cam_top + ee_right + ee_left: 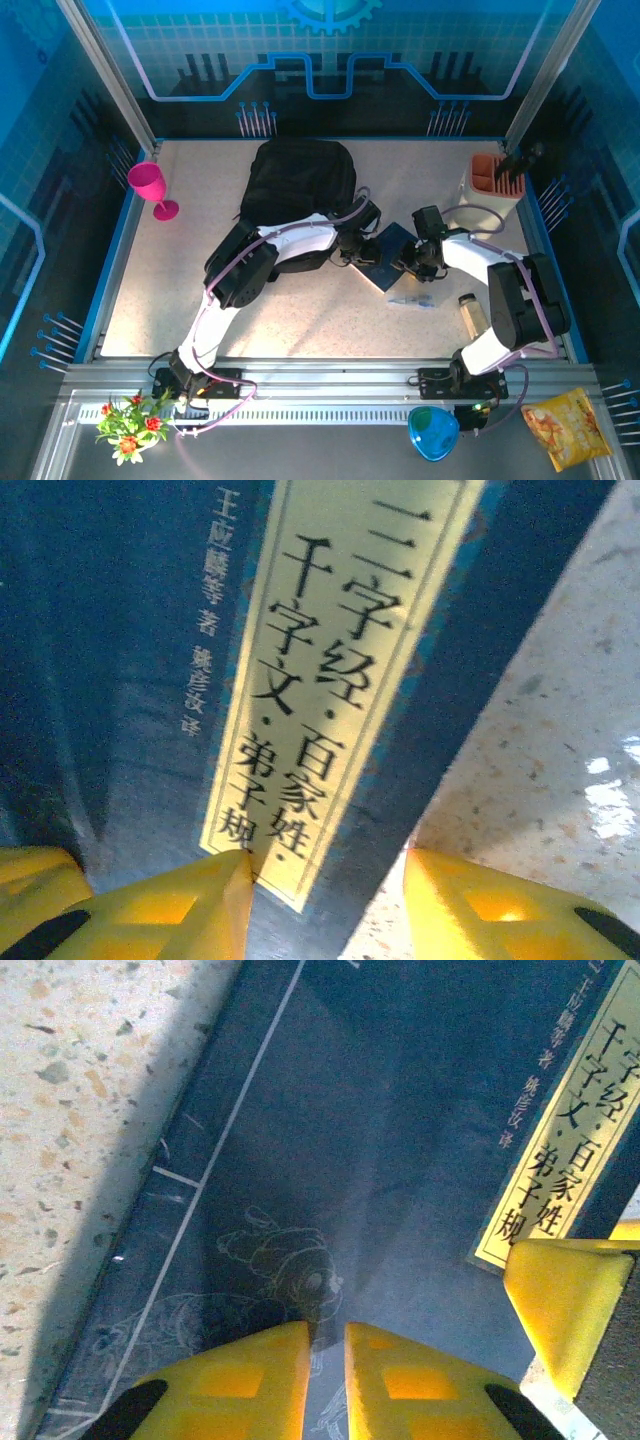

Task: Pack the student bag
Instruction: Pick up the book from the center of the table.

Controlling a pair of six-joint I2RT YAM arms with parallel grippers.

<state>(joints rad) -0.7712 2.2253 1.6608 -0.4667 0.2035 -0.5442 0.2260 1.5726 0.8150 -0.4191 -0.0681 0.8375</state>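
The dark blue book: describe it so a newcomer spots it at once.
Find the black backpack at the far middle of the table. Off its near right corner lies the dark blue book. Only it carries a pale yellow strip of black Chinese characters.

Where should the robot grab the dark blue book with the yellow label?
Probably best to pinch the thin dark blue book at one long edge, coming in low from the side. It lies flat on the speckled table, so the broad cover gives nothing to close around.
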